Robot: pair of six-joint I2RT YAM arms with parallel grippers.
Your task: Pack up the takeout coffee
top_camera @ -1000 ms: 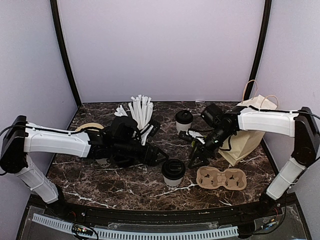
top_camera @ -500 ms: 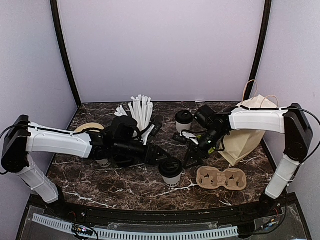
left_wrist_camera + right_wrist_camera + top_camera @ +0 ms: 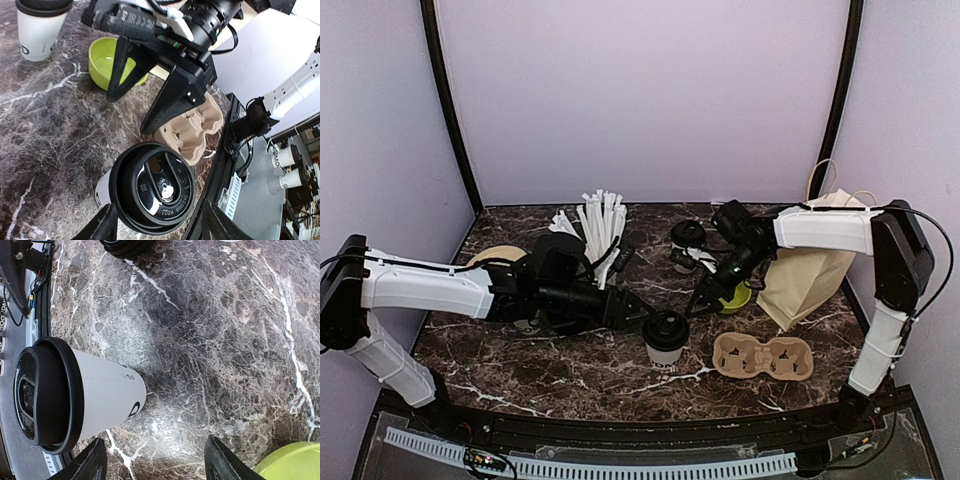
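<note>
One takeout coffee (image 3: 665, 338), a white cup with a black lid, stands at front centre. It is at the lower centre of the left wrist view (image 3: 152, 187). My left gripper (image 3: 648, 322) is open, its jaws standing either side of that cup's lid (image 3: 159, 205); I cannot tell whether they touch it. A second takeout coffee (image 3: 688, 240) stands at the back, also in the left wrist view (image 3: 40, 25). My right gripper (image 3: 703, 302) is open and empty above the table, just right of and behind the front cup (image 3: 75, 390). Its jaws (image 3: 156, 440) frame bare marble.
A cardboard cup carrier (image 3: 763, 357) lies front right. A green bowl (image 3: 735, 297) sits beside the right gripper. A brown paper bag (image 3: 810, 270) stands at the right. A cup of white straws (image 3: 600, 225) and a tan disc (image 3: 495, 258) are behind the left arm.
My left gripper has stayed beside the front cup. My right gripper has pulled back toward the rear, uncovering the green bowl.
</note>
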